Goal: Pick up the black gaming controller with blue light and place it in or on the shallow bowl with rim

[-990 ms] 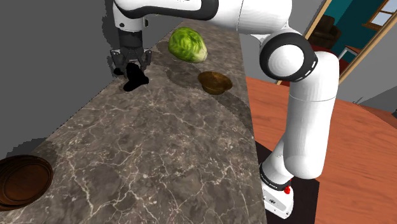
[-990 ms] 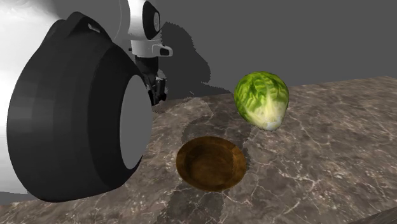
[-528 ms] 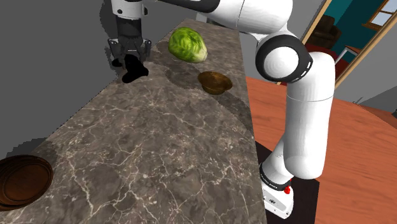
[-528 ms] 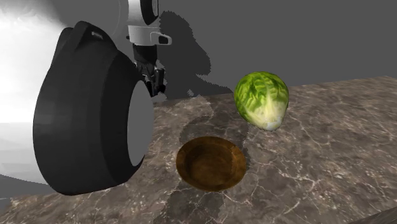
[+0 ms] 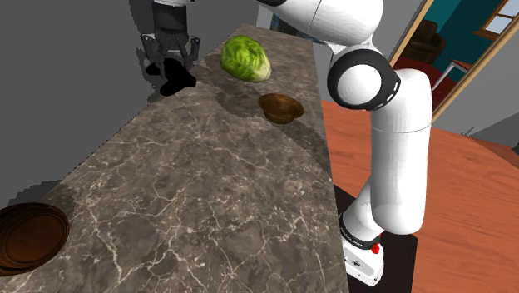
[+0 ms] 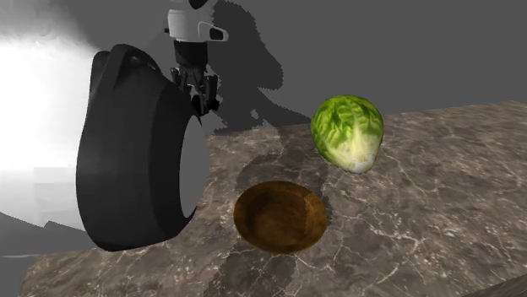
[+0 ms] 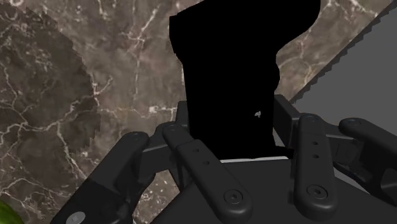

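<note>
My gripper (image 5: 170,68) is shut on the black gaming controller (image 5: 177,80) and holds it above the far end of the marble counter (image 5: 208,191), near the grey wall. In the wrist view the controller (image 7: 235,63) is a plain black shape clasped between the two fingers of the gripper (image 7: 236,130); no blue light shows. A small brown bowl (image 5: 280,107) sits to the shoulder view's right of the gripper, near the counter's edge. A wide, shallow brown bowl with a rim (image 5: 29,237) lies at the near left end. The gripper (image 6: 204,94) hangs behind the small bowl (image 6: 279,216).
A green lettuce head (image 5: 245,58) stands between the gripper and the small bowl; the lettuce (image 6: 348,132) is at the back right in the second exterior view. The arm's dark joint (image 6: 139,160) blocks that view's left. A wood floor (image 5: 449,191) lies beyond the counter's right edge.
The gripper has risen with the controller, lifting it off the counter and a little toward the wall. Lettuce and bowls have not moved.
</note>
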`<state>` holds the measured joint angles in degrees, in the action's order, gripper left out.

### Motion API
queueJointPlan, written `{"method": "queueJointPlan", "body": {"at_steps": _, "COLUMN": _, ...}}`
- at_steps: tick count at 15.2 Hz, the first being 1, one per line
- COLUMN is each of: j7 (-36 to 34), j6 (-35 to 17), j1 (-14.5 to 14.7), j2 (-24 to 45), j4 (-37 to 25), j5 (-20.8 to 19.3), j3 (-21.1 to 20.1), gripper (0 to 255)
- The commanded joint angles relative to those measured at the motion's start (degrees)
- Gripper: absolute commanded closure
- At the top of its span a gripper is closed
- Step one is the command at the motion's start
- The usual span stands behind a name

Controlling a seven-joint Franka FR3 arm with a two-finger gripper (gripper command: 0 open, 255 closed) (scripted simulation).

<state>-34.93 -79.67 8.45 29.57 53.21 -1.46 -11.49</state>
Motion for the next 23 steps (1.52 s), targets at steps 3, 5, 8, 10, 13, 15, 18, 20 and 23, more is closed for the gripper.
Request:
{"method": "queueJointPlan", "body": {"at_steps": 3, "j7": 3.4, "j6": -5.38, "j1": -4.14, "j2": -10.88, "j4": 16.32, "j5": 1.94, "j3": 0.38, "gripper": 255}}
{"method": "queueJointPlan", "body": {"at_steps": 5, "j7": 5.53, "j6": -7.29, "j1": -5.97, "j2": -15.61, "j4": 23.01, "j5": 2.83, "j3": 0.93, "gripper": 255}}
{"method": "queueJointPlan", "body": {"at_steps": 8, "j7": 8.89, "j6": -9.3, "j1": -8.3, "j2": -21.81, "j4": 31.32, "j5": 3.92, "j3": 2.09, "gripper": 255}}
{"method": "queueJointPlan", "body": {"at_steps": 10, "j7": 11.21, "j6": -10.23, "j1": -9.65, "j2": -25.52, "j4": 36.04, "j5": 4.46, "j3": 3.05, "gripper": 255}}
{"method": "queueJointPlan", "body": {"at_steps": 13, "j7": 14.75, "j6": -11.18, "j1": -11.48, "j2": -30.56, "j4": 42.2, "j5": 4.97, "j3": 4.68, "gripper": 255}}
{"method": "queueJointPlan", "body": {"at_steps": 15, "j7": 17.13, "j6": -11.57, "j1": -12.61, "j2": -33.64, "j4": 45.79, "j5": 5.1, "j3": 5.88, "gripper": 255}}
{"method": "queueJointPlan", "body": {"at_steps": 18, "j7": 20.75, "j6": -11.89, "j1": -14.21, "j2": -37.85, "j4": 50.51, "j5": 4.99, "j3": 7.85, "gripper": 255}}
{"method": "queueJointPlan", "body": {"at_steps": 20, "j7": 23.17, "j6": -11.96, "j1": -15.24, "j2": -40.4, "j4": 53.27, "j5": 4.72, "j3": 9.25, "gripper": 255}}
{"method": "queueJointPlan", "body": {"at_steps": 23, "j7": 26.83, "j6": -11.89, "j1": -16.76, "j2": -43.86, "j4": 56.84, "j5": 4.03, "j3": 11.48, "gripper": 255}}
